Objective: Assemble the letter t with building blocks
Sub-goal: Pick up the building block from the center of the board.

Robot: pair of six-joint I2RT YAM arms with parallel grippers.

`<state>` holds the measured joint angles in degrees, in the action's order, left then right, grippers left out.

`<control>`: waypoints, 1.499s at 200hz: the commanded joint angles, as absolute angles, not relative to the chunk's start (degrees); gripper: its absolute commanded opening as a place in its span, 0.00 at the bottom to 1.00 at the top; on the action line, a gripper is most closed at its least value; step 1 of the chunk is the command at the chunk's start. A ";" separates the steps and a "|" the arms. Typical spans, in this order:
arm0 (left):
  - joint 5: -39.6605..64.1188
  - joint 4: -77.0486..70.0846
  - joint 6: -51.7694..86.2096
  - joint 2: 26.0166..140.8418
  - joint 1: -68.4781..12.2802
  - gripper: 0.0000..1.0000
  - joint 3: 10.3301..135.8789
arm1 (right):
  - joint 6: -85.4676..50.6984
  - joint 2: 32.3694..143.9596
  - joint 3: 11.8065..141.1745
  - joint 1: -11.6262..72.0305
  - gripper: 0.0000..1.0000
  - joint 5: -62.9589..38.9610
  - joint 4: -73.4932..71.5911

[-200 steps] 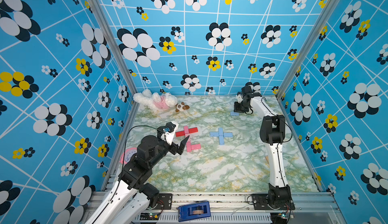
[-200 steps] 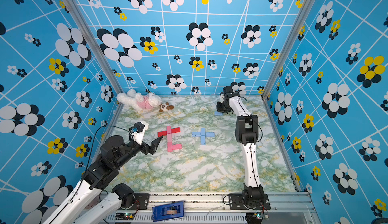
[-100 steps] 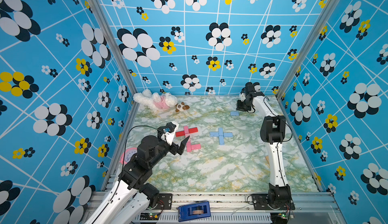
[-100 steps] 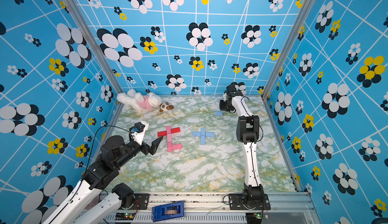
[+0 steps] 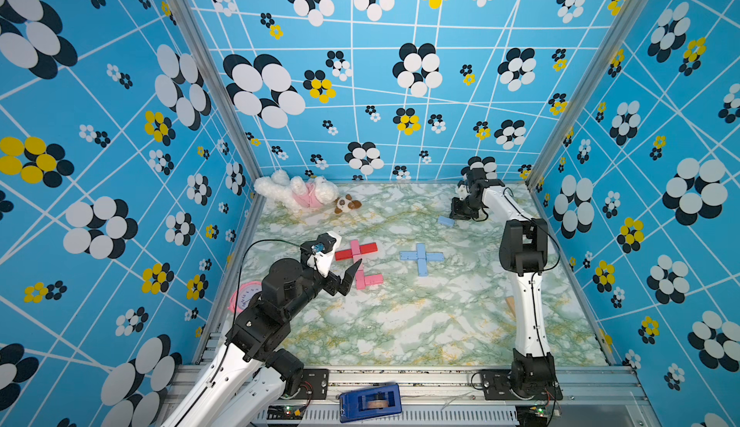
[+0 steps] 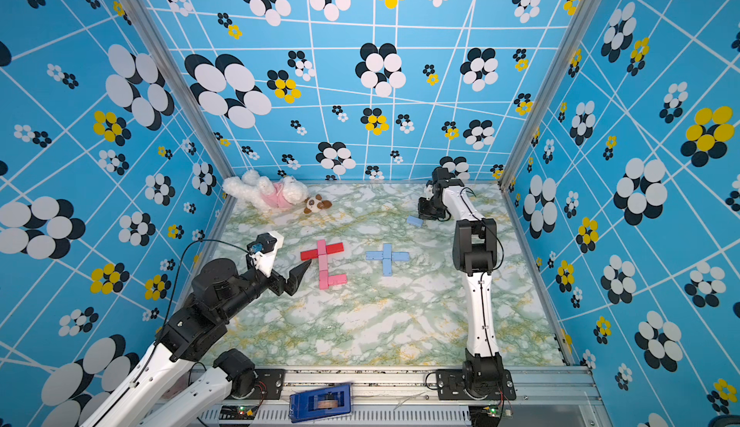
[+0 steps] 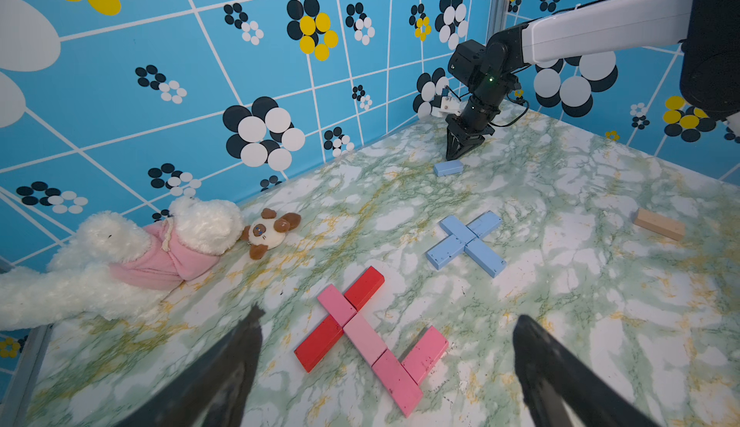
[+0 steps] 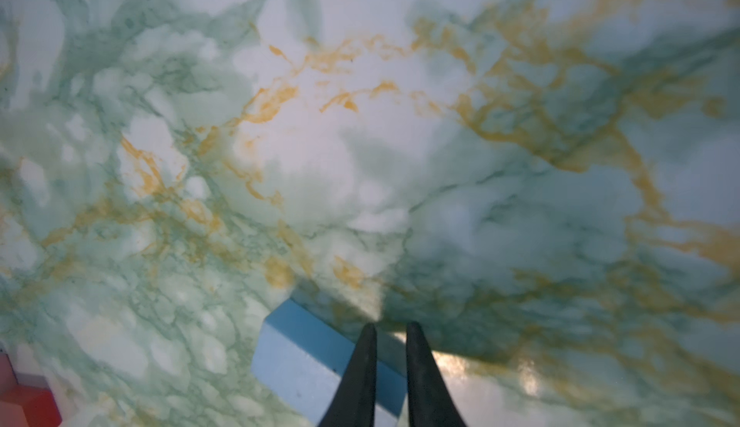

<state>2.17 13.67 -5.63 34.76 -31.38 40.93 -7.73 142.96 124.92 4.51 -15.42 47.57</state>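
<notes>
Green-veined marble covers the bench [image 5: 400,325], and two flat figures are laid out on it. Toward the left edge a pink stem [image 7: 366,339] of three blocks is set with its long axis running from the back edge to the front edge. It is flanked near its far end by a red bar [image 5: 370,248] lying left to right, and a pink foot block [image 7: 424,349] is butted against its near end, pointing at the right edge. Near the middle of the bench a light blue cross [image 5: 421,257] is seen in both top views, its stem likewise pointed back to front and its crossbar left to right. A loose light blue block [image 5: 445,220] is found near the back right corner, its long axis roughly left to right. A tan block [image 7: 658,225] is placed by the right edge, partly hidden behind the right arm [image 5: 526,305] in the top views. The left tool [image 7: 388,319] is spread wide just left of the red bar, with nothing between its fingers. The right tool [image 8: 390,327] is seen nearly closed, with only a thin gap and nothing gripped, its tips just beside the loose light blue block; whether that block is touched cannot be told.
</notes>
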 commanded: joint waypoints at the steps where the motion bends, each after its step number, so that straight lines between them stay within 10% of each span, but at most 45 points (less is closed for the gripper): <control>1: 2.02 13.25 -6.42 34.10 -31.91 0.99 40.74 | -7.65 137.51 119.27 4.75 0.18 -16.85 45.22; 100: 1.75 13.40 -6.59 33.80 -32.46 0.99 40.79 | -6.63 129.00 106.17 8.40 0.28 -20.28 41.50; 163: 1.31 13.47 -6.68 33.95 -32.60 0.99 40.80 | -1.71 126.08 106.24 9.95 0.58 -10.97 42.78; 300: 0.51 13.53 -6.85 34.30 -32.68 0.99 40.78 | 1.54 137.34 121.26 13.34 0.55 -2.67 50.96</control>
